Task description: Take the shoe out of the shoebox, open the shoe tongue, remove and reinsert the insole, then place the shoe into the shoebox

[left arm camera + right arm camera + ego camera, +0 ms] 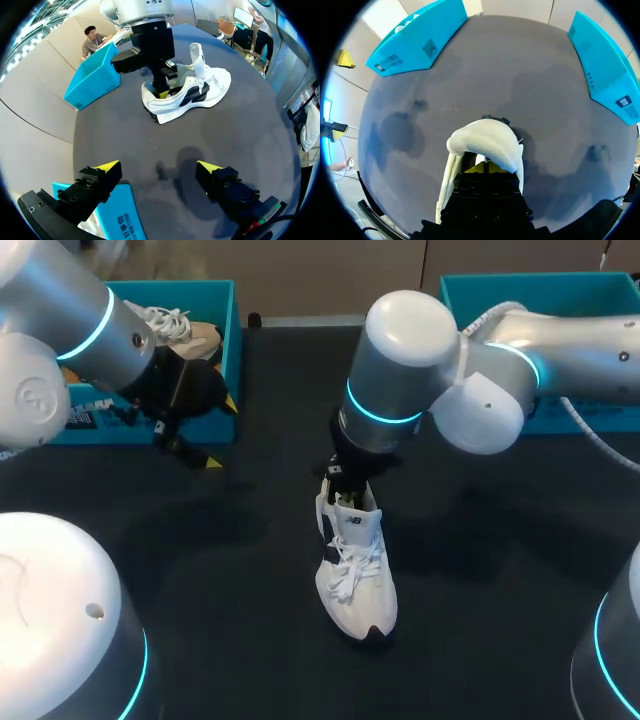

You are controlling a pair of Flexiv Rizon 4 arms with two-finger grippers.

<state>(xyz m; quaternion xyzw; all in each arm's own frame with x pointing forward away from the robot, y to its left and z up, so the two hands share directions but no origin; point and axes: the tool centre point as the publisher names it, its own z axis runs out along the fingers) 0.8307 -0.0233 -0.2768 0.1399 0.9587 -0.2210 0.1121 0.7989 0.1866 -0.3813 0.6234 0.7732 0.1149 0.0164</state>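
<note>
**SNEAKER HANDLING: STATE AND GRIP POINTS**

**Layout.** On the black table [500, 570] stand 2 teal boxes. Seen from the head view, the left shoebox [230, 340] lies at 10 o'clock from the sneaker and holds a second shoe [180, 330]. The right shoebox [470, 290] lies at 2 o'clock.

**Task item.** The white sneaker [357, 575] stands on its sole at mid-table, outside both boxes, with its toe to 6 o'clock and its heel to 12 o'clock.

**Grippers.** The right gripper [345, 488] is sunk into the shoe opening at the heel end, and its jaws are shut. The left gripper [159, 167] hovers beside the left shoebox, jaws wide and holding nothing.

**Handling (judgement).**
- The sneaker is probably light, so it may tip or slide if pulled by 1 arm alone.
- The upper is likely soft, while the sole is likely firmer and suits bracing.
- The raised tongue [487, 145] is pliable and offers a pinch point.
- The loose laces [345, 580] may snag.
- The insole is hidden. Expect it to be thin and floppy, and pinch it at the heel edge.
</note>
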